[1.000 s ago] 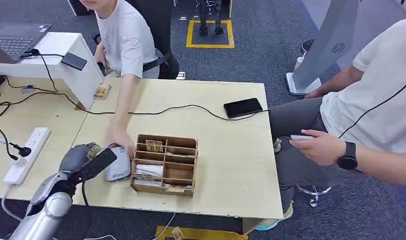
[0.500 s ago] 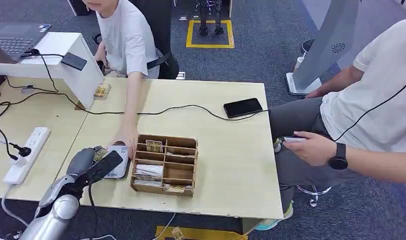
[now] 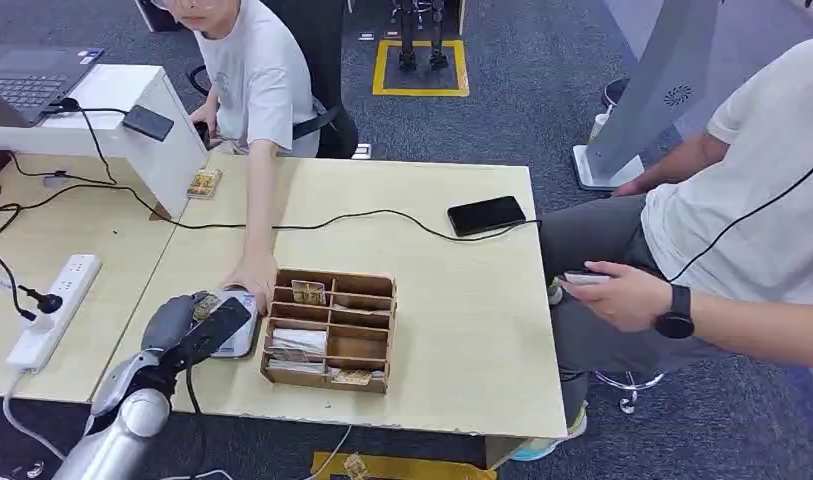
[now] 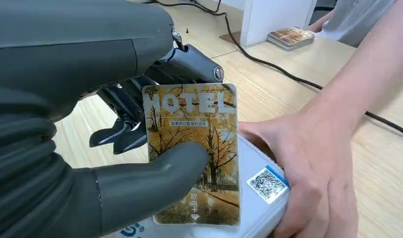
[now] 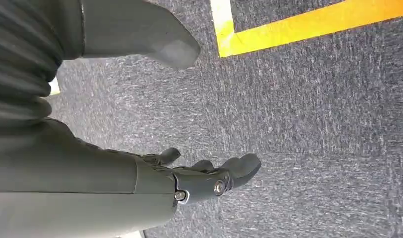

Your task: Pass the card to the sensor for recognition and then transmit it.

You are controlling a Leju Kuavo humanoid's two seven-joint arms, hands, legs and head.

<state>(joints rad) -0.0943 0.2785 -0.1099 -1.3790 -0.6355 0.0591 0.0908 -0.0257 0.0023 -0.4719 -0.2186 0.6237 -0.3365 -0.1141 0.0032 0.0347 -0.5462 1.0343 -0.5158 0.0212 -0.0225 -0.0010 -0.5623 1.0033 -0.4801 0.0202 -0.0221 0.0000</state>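
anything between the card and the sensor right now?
Nothing visible. The left hand holds the card just over the white sensor. A person's hand grips the sensor's far edge, beside the card rather than under it.

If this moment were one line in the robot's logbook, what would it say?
left hand: holds hotel card over sensor | right hand: hangs empty | person's hand: rests on sensor | handover: not yet done

The scene is evenly and brightly lit from overhead, soft shadows are cast beside the wooden organizer [image 3: 329, 330], and slight blur is seen at close range.
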